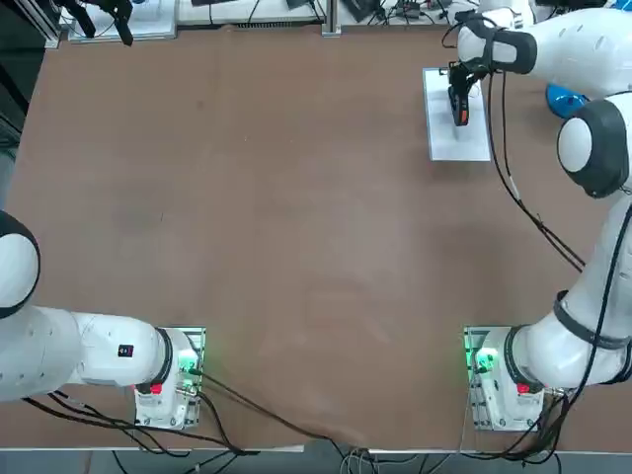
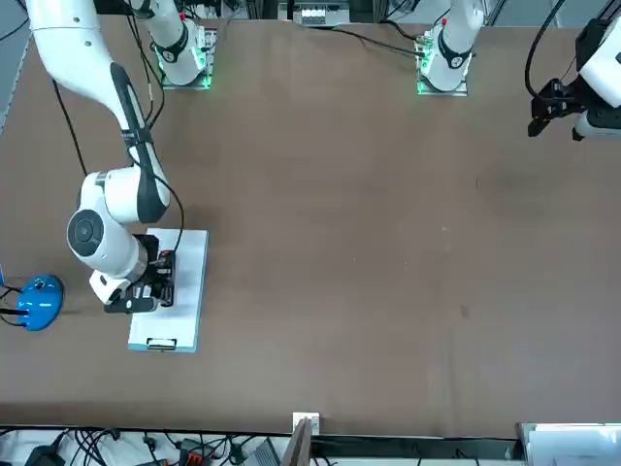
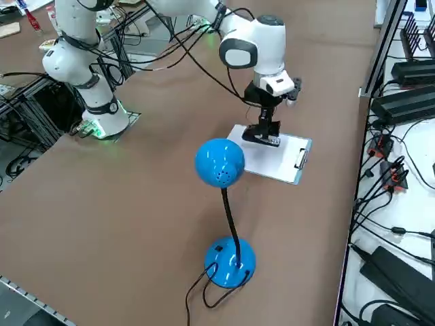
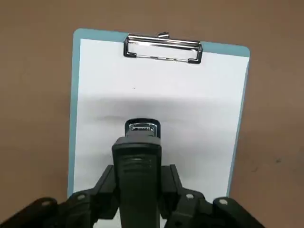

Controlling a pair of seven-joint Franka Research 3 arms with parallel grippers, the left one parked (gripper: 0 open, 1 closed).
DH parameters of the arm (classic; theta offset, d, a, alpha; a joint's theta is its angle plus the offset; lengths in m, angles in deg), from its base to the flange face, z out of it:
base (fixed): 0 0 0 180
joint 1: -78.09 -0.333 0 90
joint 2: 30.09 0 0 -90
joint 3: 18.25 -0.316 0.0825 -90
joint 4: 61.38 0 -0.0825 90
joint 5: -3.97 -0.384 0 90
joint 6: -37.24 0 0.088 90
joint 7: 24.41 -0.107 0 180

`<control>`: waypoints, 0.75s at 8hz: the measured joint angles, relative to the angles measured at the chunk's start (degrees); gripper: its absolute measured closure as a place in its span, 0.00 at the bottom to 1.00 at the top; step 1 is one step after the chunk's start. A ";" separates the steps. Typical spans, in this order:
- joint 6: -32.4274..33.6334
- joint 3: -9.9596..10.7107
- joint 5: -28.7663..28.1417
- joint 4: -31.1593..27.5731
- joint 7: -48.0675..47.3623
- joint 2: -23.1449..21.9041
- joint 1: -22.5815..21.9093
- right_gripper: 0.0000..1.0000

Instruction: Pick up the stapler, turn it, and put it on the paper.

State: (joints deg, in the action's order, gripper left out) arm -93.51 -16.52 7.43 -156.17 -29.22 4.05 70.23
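We hold the stapler (image 4: 137, 166) clamped in our right gripper (image 4: 138, 199) over the paper (image 4: 190, 109); next, lower and release.

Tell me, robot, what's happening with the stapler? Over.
Right pincer shut on stapler, over the paper. Blue lamp off to the side.

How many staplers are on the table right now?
1. The small black stapler with a red patch is gripped by the right gripper over the white clipboard paper, at the table's far right. None appears hidden.
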 joint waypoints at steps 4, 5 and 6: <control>-2.70 0.00 -0.07 -0.71 -0.02 0.91 0.48 0.58; -4.08 0.00 -0.07 -1.60 -0.05 0.94 0.49 0.58; -4.68 0.00 -0.07 -2.17 -0.07 0.94 0.56 0.58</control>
State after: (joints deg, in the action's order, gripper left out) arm -98.20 -16.52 7.36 -158.34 -29.29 4.98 70.79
